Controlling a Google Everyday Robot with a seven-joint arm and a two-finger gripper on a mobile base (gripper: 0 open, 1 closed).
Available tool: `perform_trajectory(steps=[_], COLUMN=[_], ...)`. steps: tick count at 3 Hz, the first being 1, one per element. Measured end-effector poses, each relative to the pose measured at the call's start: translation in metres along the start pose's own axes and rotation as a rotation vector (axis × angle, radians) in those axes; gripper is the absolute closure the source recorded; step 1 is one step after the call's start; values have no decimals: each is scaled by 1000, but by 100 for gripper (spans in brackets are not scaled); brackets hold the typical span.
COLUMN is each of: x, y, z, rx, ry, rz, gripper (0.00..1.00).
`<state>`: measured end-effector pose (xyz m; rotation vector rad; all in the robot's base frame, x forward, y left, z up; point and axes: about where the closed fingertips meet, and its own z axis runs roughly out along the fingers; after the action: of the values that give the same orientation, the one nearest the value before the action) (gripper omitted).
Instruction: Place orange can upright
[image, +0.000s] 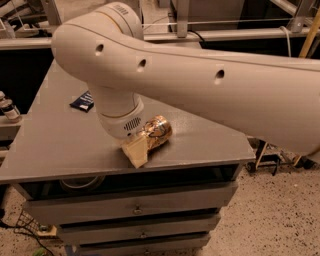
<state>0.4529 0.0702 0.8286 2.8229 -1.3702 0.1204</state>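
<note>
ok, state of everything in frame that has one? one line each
orange can: on its side, not upright, near the front edge of the table
gripper: low over the table, right at the can
dark wrapper: lying flat, back left, apart from the can
drawers: shut

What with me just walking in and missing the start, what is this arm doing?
The robot arm's gripper is down at the orange can, near the front edge of the grey cabinet top. The can lies tilted on its side, not yet upright. A dark packet sits further back on the left.
</note>
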Motion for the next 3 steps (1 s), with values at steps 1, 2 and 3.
perform_trajectory(steps=[1, 2, 3], x=[0, 10, 20], y=[-1, -8, -18], z=[0, -20, -51], rx=[19, 96, 190], ry=[-56, -163, -303], rz=[-13, -32, -74], gripper=[95, 100, 100])
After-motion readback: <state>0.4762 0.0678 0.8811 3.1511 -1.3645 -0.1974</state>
